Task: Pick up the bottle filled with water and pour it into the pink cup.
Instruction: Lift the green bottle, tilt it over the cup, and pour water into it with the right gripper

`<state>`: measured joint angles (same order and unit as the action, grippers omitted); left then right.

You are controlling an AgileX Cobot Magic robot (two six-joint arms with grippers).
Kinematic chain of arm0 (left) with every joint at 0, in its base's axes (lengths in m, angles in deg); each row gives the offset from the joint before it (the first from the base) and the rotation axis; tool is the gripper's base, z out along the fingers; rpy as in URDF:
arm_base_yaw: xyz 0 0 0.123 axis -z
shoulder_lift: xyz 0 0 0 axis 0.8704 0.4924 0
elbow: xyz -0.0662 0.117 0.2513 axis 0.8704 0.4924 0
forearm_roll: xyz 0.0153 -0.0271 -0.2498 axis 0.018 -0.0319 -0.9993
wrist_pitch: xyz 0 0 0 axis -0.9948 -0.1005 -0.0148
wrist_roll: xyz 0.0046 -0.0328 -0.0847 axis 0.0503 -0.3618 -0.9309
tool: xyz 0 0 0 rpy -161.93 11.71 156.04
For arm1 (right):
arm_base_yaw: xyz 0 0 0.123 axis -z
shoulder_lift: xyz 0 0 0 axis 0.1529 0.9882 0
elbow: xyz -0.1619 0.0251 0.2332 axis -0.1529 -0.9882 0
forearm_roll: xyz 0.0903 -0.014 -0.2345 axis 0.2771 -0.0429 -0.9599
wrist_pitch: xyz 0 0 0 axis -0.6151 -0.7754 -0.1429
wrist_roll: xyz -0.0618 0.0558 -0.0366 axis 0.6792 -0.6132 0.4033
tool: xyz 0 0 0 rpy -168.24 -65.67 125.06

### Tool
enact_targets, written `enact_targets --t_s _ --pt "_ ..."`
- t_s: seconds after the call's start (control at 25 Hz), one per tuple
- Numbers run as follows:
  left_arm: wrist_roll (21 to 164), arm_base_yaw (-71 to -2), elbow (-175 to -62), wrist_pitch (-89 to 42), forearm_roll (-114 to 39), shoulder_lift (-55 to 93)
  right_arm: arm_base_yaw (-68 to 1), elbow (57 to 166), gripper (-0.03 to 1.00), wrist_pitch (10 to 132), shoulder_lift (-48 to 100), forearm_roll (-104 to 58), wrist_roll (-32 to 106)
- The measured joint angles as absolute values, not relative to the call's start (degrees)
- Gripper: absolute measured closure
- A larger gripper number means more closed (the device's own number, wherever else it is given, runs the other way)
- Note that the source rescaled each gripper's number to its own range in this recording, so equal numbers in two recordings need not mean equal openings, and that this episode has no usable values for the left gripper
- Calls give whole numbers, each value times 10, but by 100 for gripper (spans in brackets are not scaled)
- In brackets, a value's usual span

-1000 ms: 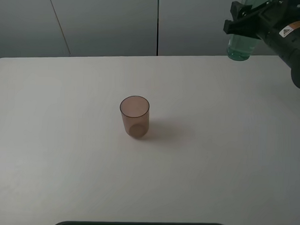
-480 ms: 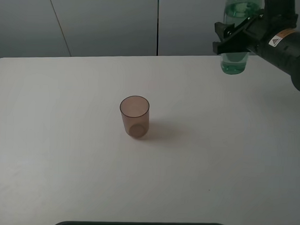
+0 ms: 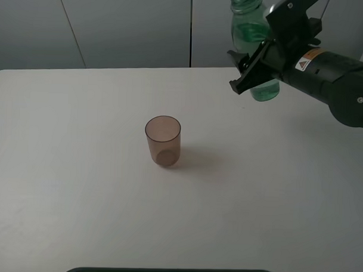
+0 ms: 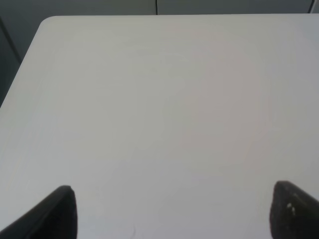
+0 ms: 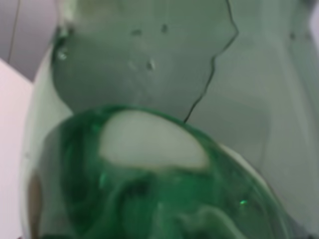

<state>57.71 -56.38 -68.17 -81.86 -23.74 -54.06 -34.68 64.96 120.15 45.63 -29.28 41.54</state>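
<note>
Had right fingers clamped round the bottle, neck up, aloft over the worktop's far right, well apart from the pink cup at centre, left fingers spread; looked mid-carry, needing a swing across, then a tilt over its rim.

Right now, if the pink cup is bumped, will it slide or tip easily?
Probably. The pink cup looks empty and thin-walled, so likely light. It is taller than wide and narrows toward its base, so a high bump may tip it. A low push would likely slide it on the smooth table.
</note>
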Motion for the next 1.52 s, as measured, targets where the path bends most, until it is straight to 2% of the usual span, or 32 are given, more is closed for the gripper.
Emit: enact_targets --t_s 0.24,0.52,1.52 --pt "577 -564 -682 -819 -237 -541 -394 644 97 1200 456 -210 548" --pt "577 -564 -682 -819 -237 -541 -401 644 97 1201 473 -177 657" --pt "577 -564 -682 -819 -233 -541 -415 646 97 1239 532 -139 899"
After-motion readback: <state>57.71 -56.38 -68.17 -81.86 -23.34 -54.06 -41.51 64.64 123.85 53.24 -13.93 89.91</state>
